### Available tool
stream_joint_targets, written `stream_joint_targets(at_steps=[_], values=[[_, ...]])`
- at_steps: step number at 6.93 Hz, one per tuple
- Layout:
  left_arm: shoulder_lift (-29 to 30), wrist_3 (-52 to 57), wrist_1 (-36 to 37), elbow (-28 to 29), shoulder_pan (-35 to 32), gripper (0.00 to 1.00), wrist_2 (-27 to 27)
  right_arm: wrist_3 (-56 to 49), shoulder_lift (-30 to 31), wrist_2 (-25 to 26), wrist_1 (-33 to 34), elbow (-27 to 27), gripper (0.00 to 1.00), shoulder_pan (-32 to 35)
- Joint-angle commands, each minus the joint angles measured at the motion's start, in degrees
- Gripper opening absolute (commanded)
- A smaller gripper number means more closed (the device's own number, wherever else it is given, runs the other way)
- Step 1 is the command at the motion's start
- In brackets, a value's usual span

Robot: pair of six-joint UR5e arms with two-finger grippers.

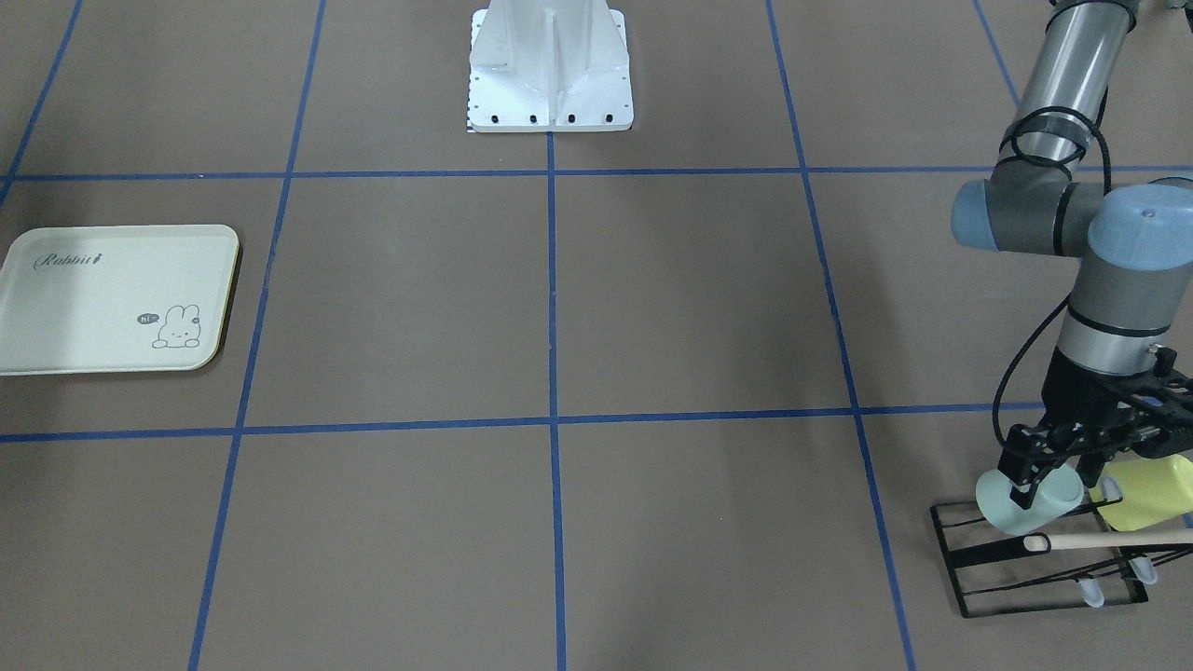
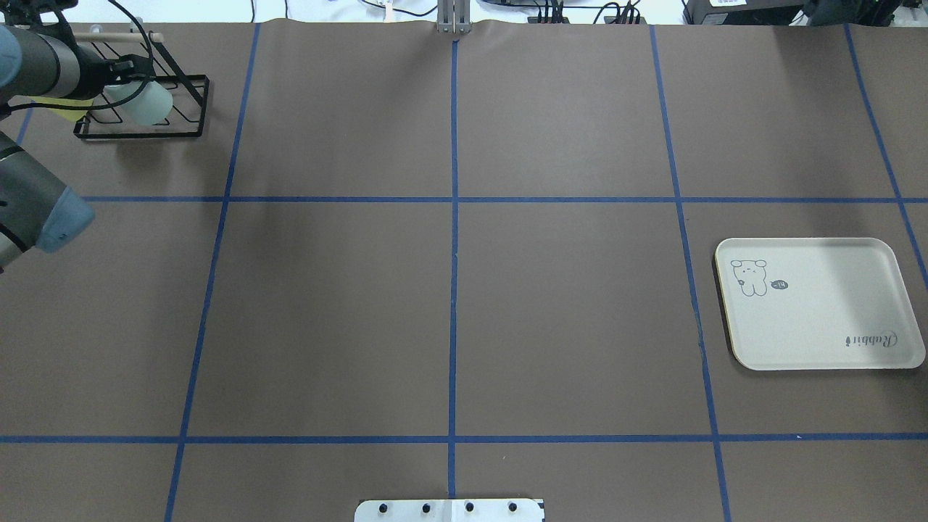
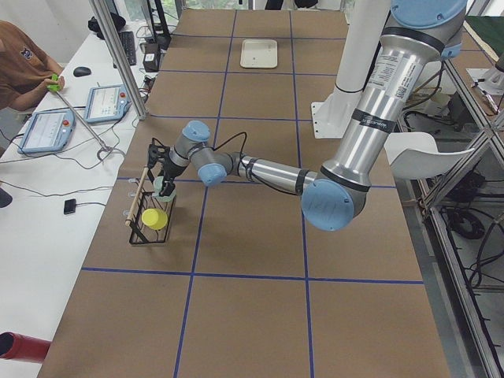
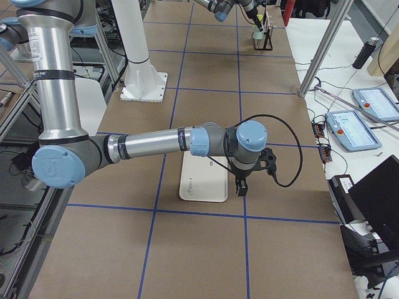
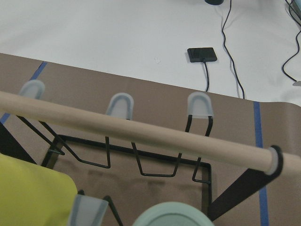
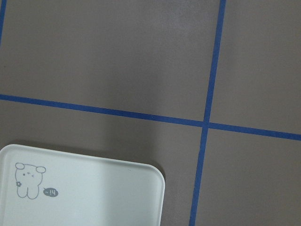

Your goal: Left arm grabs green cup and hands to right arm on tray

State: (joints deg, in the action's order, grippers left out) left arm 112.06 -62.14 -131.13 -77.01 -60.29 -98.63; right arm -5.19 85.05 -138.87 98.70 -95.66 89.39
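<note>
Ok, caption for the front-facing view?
Left gripper at the green cup on the wire rack; tray far across the table.

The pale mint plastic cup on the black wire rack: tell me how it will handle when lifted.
The small pale mint plastic cup is probably light and fairly stiff, being little and plastic. Its smooth, tapered sides may slip in a pinch. It sits tilted on the black wire rack, so it could snag a prong coming off.
</note>
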Motion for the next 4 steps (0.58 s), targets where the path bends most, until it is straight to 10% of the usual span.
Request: stream_joint_targets(at_steps=[1,4], values=[[-0.08,0.09,0.00,-0.07,-0.09,0.55,0.02,0.00,0.03,-0.09,0.00,-0.05,1.00,0.00],[0.00,0.70,-0.09,-0.86,-2.19,0.28,-0.42,0.00,0.03,0.00,0.00,-0.05,1.00,0.00]])
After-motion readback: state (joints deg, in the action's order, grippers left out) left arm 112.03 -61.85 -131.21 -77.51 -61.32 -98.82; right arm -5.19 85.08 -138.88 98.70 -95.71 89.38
